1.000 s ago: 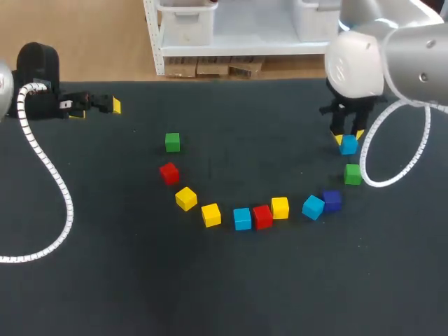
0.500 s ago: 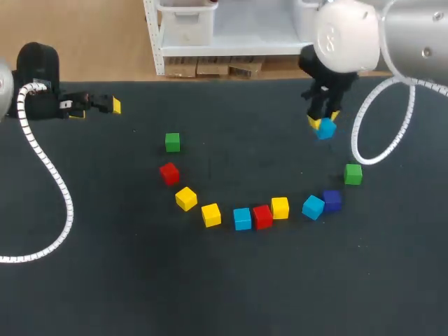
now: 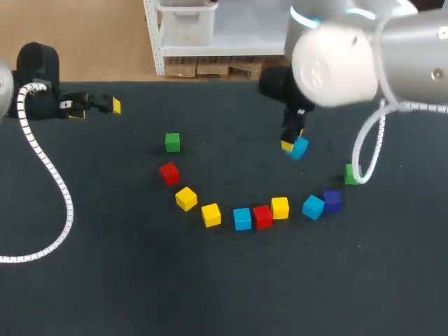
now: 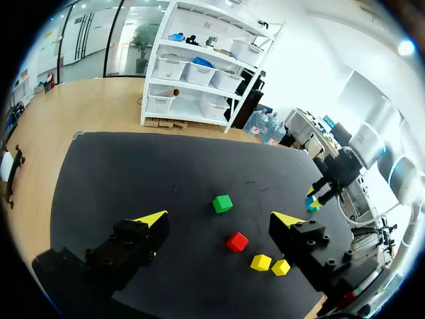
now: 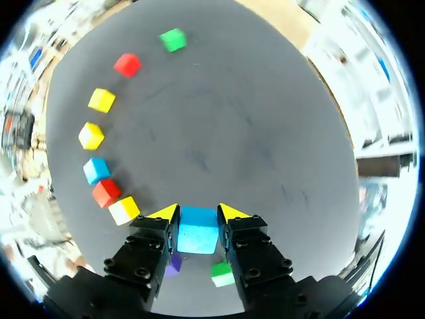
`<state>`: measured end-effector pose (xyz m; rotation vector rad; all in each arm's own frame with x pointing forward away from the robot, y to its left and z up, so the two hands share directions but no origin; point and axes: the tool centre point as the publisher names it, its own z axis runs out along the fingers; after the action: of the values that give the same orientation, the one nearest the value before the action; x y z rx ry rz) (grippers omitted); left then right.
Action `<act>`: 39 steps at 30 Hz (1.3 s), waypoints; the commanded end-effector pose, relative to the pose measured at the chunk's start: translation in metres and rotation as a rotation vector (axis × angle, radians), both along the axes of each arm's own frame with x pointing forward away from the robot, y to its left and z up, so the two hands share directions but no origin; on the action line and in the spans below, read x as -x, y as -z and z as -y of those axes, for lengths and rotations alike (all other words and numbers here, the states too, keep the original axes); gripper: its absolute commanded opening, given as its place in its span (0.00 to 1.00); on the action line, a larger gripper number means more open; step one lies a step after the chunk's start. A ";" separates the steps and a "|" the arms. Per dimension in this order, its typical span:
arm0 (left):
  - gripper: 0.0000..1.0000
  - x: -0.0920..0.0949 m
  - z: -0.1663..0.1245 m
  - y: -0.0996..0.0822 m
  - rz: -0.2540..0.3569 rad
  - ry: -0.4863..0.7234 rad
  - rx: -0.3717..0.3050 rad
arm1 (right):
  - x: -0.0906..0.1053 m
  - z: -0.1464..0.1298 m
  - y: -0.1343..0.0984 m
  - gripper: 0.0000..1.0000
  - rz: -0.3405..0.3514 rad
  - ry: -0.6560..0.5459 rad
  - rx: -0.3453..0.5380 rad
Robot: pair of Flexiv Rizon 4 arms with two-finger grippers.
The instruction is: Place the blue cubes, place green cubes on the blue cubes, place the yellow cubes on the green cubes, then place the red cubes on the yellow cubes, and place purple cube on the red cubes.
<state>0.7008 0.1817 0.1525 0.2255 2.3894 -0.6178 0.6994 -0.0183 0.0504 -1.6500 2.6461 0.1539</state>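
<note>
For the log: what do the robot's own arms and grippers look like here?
The right arm has bulky, rounded, silver-white housings; the left arm shows a black rounded joint. A white spiral-wrapped cable trails from each. The left gripper and right gripper are black and blocky, each with two fingers tipped in bright yellow wedges.

You have a black table, matte, spreading beneath and ahead of the left fingers and right fingers.

Our dark desk, we count on it two green cubes, two red cubes, three yellow cubes, two blue cubes, one purple cube
</note>
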 end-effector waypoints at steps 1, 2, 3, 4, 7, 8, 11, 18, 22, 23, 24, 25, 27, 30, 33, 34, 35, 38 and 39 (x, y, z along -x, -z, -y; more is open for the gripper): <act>1.00 0.000 0.000 0.000 0.001 0.001 0.002 | 0.009 -0.004 0.011 0.00 0.134 -0.421 -0.004; 1.00 0.000 0.000 0.000 0.001 0.001 0.002 | 0.008 -0.006 0.013 0.00 0.136 -0.431 0.001; 1.00 0.000 0.000 0.000 0.001 0.001 0.002 | 0.008 -0.008 0.014 0.00 0.137 -0.441 0.002; 1.00 0.000 0.000 0.000 0.001 0.001 0.002 | 0.008 -0.009 0.015 0.00 0.137 -0.454 0.000; 1.00 0.000 0.000 0.000 0.001 0.001 0.002 | 0.008 -0.015 0.021 0.00 0.159 -0.501 0.040; 1.00 0.000 0.000 0.000 0.001 0.001 0.002 | 0.006 -0.017 0.025 0.00 0.174 -0.502 0.068; 1.00 0.000 0.000 0.000 0.001 0.001 0.002 | 0.003 -0.023 0.031 0.00 0.180 -0.551 0.104; 1.00 0.000 0.000 0.000 0.001 0.001 0.002 | -0.007 -0.035 0.041 0.00 0.183 -0.636 0.172; 1.00 0.000 0.000 0.000 0.001 0.001 0.002 | -0.014 -0.037 0.044 0.00 0.169 -0.631 0.186; 1.00 0.000 0.000 0.000 0.001 0.001 0.002 | -0.017 -0.037 0.046 0.00 0.159 -0.620 0.187; 1.00 0.000 0.000 0.000 0.001 0.001 0.002 | -0.019 -0.037 0.047 0.00 0.157 -0.613 0.185; 1.00 0.000 0.000 0.000 0.001 0.001 0.002 | -0.021 -0.037 0.047 0.00 0.143 -0.594 0.176; 1.00 0.000 0.000 0.000 0.001 0.001 0.002 | -0.025 -0.038 0.046 0.00 0.103 -0.546 0.144; 1.00 0.000 0.000 0.000 0.001 0.001 0.002 | -0.034 -0.038 0.045 0.00 0.082 -0.519 0.117; 1.00 0.000 0.000 0.000 0.001 0.001 0.002 | -0.041 -0.036 0.045 0.00 0.081 -0.511 0.114; 1.00 0.000 0.000 0.000 0.001 0.001 0.002 | -0.043 -0.035 0.045 0.00 0.080 -0.510 0.115; 1.00 0.000 0.000 0.000 0.001 0.001 0.002 | -0.045 -0.035 0.044 0.00 0.079 -0.511 0.115; 1.00 0.000 0.000 0.000 0.001 0.001 0.002 | -0.049 -0.036 0.043 0.00 0.078 -0.517 0.118; 1.00 0.000 0.000 0.000 0.001 0.001 0.002 | -0.049 -0.036 0.043 0.00 0.077 -0.520 0.119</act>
<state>0.7008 0.1817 0.1525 0.2255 2.3895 -0.6178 0.7427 0.0141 0.0072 -2.2711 2.1302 -0.0981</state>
